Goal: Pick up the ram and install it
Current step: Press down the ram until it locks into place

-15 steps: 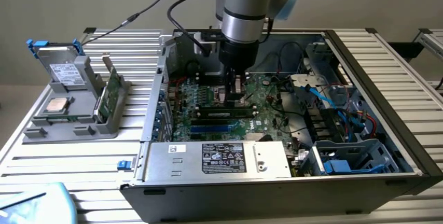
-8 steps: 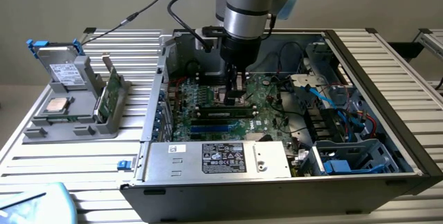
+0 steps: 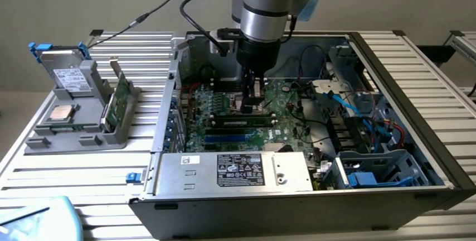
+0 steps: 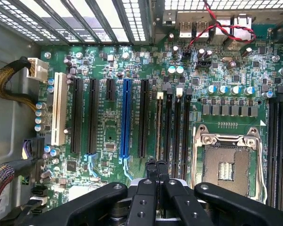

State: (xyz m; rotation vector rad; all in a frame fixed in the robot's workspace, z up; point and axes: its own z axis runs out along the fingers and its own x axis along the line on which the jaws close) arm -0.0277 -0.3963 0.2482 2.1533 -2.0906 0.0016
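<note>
- The gripper (image 3: 252, 102), clenched with its fingers (image 4: 155, 170) pressed together, is seen low over the motherboard (image 3: 282, 112) inside the open computer case (image 3: 416, 157).
- Nothing is pinched between the fingers.
- One ram (image 3: 242, 121) is seated in a slot just below the gripper in the exterior view.
- One green stick (image 3: 117, 99) stands in the grey holder (image 3: 44, 140) outside the case; its details are hard to make out.

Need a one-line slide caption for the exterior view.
Shut claw lowered over a ram stick seated on the motherboard.
</note>
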